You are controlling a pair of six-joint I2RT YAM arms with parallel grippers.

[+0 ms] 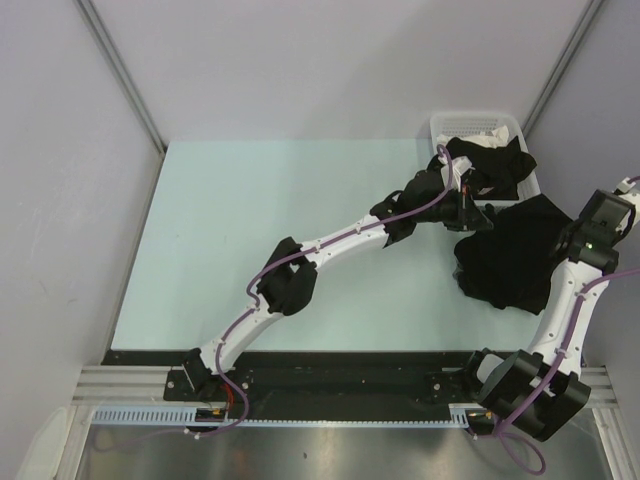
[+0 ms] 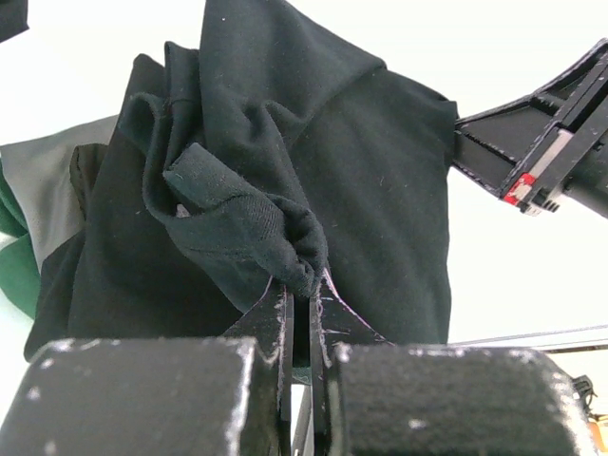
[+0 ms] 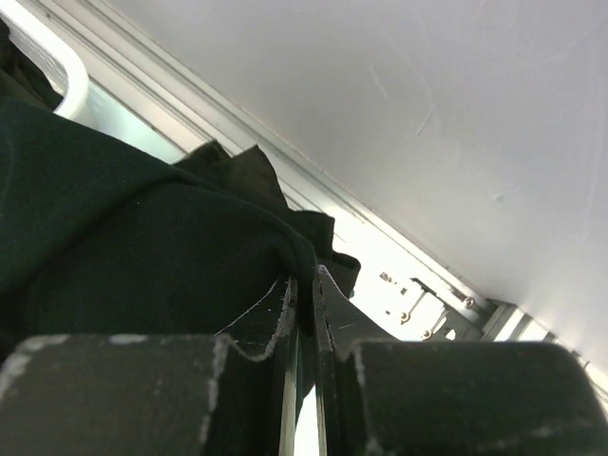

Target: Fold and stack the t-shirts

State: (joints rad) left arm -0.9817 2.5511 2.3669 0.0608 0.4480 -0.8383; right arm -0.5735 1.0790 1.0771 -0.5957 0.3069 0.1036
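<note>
Right gripper (image 3: 304, 280) clamped on edge of black t-shirt (image 1: 505, 255), on near side of basket (image 1: 478, 121). Left gripper (image 2: 302, 285) pinched tight on bunched fold of same shirt, closer to basket. Shirt sits crumpled between my two grips, just in front of basket. I judge cloth soft, light, limp, quick to bunch; I'd take it at shoulders or hem corners. More shirts (image 1: 495, 165) heaped in basket beyond.
</note>
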